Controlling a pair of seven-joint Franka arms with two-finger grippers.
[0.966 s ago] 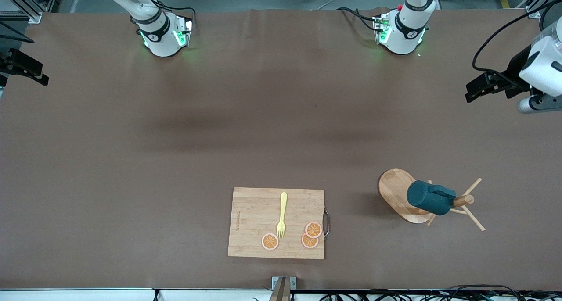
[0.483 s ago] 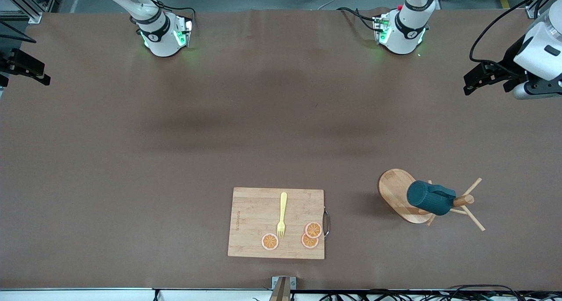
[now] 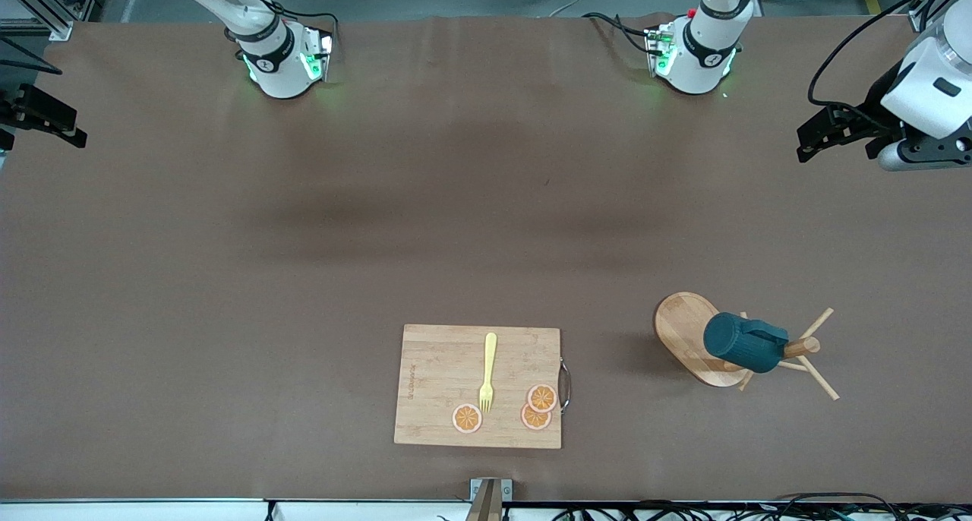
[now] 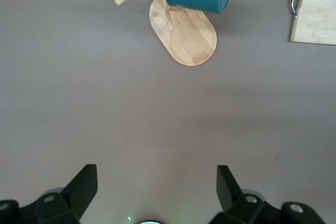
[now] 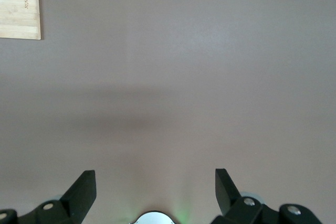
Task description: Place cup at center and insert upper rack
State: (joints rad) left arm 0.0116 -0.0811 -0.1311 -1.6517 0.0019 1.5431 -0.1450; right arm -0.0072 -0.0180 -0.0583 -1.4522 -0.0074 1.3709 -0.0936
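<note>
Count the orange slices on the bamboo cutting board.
3: one round orange slice near the yellow fork's tines, two overlapping slices by the rectangular bamboo cutting board's metal-handle edge. None seem hidden.

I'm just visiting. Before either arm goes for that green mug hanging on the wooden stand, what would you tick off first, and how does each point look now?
1. Left gripper open, holding nothing: ok.
2. Right gripper open, holding nothing: ok.
3. Cup hangs on the upper rack, nothing covering it: ok.
4. Rack stands upright on its base: ok.
5. Middle of the table free for the cup: ok.
6. Cutting board with fork lies apart from the rack: ok.
</note>
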